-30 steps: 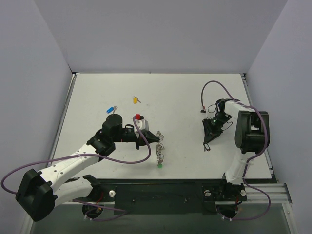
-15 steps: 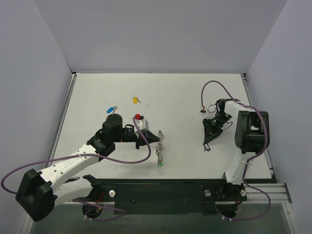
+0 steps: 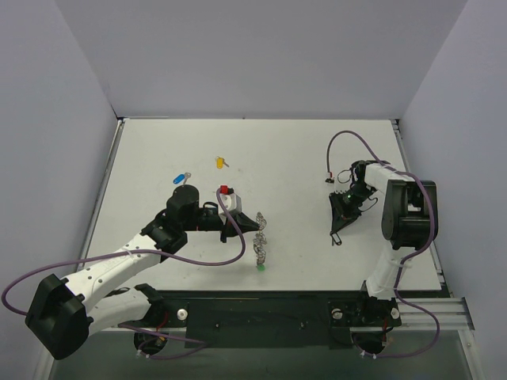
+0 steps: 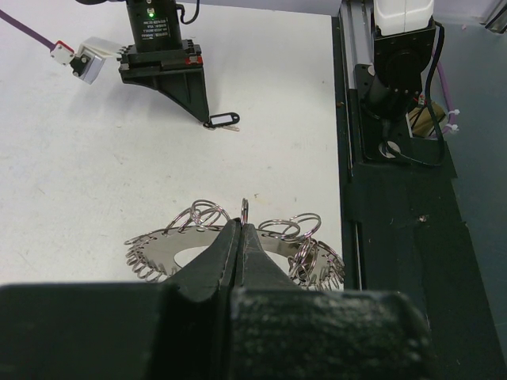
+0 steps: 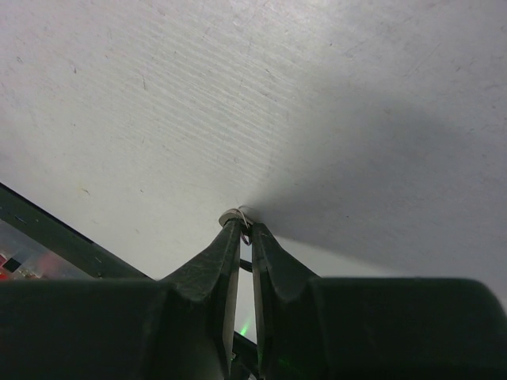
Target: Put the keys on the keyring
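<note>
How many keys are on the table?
3: blue at left, yellow behind it, black by the right hand. Others may be hidden.

left gripper [image 3: 252, 225] is holding the keyring bundle [image 3: 257, 247] still, and the bundle's lower rings are swinging (tiny shift, only just readable from the top camera). right gripper [image 3: 336, 235] is squeezing in further, fingertips now pinching around the small metal loop [image 5: 240, 215] down on the table.
</note>
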